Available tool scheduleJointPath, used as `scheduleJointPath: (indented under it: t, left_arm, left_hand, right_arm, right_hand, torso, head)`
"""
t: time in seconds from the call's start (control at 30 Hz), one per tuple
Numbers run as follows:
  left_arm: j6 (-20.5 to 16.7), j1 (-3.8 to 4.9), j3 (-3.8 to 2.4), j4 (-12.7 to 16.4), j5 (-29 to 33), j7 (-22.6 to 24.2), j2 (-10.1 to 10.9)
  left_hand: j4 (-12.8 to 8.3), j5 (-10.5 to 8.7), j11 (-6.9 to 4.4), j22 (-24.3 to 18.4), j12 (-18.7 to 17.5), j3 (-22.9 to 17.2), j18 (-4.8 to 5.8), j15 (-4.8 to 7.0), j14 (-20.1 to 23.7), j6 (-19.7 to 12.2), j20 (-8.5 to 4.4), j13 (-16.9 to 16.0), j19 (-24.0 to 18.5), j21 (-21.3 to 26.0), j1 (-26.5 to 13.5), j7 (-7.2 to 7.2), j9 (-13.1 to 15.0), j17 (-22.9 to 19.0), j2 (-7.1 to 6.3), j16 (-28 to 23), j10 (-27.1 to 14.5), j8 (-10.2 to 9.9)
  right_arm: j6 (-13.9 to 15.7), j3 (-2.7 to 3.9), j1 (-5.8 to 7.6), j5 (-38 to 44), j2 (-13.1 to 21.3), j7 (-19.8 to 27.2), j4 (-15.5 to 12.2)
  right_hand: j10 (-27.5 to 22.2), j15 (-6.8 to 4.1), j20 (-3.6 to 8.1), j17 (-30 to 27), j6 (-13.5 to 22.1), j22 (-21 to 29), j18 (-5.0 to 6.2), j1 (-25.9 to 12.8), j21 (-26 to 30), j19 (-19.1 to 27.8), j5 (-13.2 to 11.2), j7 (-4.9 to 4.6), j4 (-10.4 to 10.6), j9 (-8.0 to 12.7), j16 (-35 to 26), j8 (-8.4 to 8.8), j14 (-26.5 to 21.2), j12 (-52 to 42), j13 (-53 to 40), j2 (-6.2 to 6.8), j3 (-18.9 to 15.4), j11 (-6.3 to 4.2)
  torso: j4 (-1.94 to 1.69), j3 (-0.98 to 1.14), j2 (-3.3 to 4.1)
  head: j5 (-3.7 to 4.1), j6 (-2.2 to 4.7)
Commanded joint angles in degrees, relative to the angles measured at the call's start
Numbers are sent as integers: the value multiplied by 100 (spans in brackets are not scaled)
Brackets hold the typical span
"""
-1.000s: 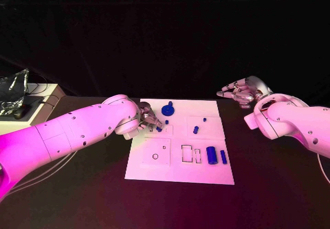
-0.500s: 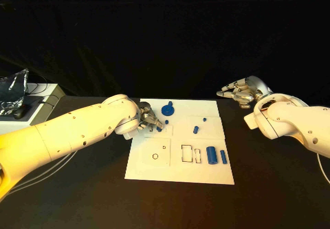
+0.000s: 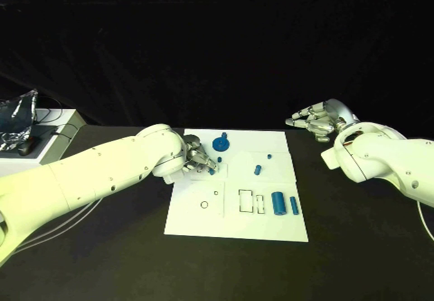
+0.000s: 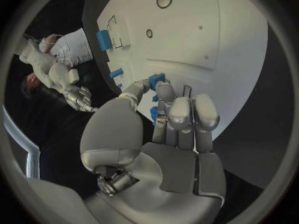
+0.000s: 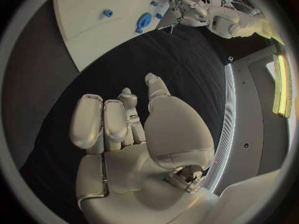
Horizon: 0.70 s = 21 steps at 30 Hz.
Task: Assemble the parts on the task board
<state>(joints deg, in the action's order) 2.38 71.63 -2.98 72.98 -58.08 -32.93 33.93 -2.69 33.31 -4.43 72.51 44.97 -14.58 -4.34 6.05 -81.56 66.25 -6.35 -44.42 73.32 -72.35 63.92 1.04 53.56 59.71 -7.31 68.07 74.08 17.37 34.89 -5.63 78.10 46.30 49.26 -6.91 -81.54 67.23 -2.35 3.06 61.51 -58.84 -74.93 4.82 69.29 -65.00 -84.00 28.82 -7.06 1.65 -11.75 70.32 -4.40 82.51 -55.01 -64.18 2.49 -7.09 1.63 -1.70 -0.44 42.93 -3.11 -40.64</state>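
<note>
Left hand (image 3: 199,162) barely shifts over the last second, fingers pinching a small blue part (image 4: 156,79) at the task board (image 3: 271,231) left edge; right hand (image 3: 317,122) idle, holding nothing, fingers loosely apart. Insertion pending.

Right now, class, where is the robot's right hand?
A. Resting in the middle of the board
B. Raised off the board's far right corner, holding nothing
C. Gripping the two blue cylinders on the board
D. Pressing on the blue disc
B: the right hand hangs past the far right corner of the task board with nothing in it, and against the black curtain in its wrist view.
</note>
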Motion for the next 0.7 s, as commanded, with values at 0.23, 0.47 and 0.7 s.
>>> scheduleJointPath:
  t: [0.23,0.47,0.7]
  left_arm:
    - [240,-37,30,0,20,-41,-6]
    - [184,-37,29,10,20,-34,3]
    - [2,-43,18,86,6,45,31]
  left_hand:
    - [39,36,-12,27,-51,90,111,42,7,3,-8,-18,34,57,410,23,-77,-8,387,22,10,-46]
    - [-36,49,1,52,-71,-397,98,37,13,-51,0,-29,37,79,373,-12,-29,-30,338,2,-8,-13]
    - [-79,52,4,93,-78,-732,92,32,10,-74,7,-29,46,94,313,-24,24,-28,286,9,7,34]
  right_arm:
    - [-4,2,0,2,5,89,-5]
    - [1,2,0,-2,7,95,-7]
    - [7,2,0,-5,9,104,-9]
  right_hand:
    - [-52,-28,32,-9,-8,-871,23,15,48,-224,39,-44,-34,14,-29,34,29,44,10,-56,-15,-11]
    - [-52,-28,32,-9,-8,-871,23,15,48,-224,39,-44,-34,14,-29,34,29,44,10,-56,-15,-11]
    - [-52,-28,32,-9,-8,-871,23,15,48,-224,39,-44,-34,14,-29,34,29,44,10,-56,-15,-11]
  torso:
    - [0,2,4]
    - [3,2,4]
    - [1,1,2]
  head:
    - [3,10]
    - [5,14]
    - [9,20]
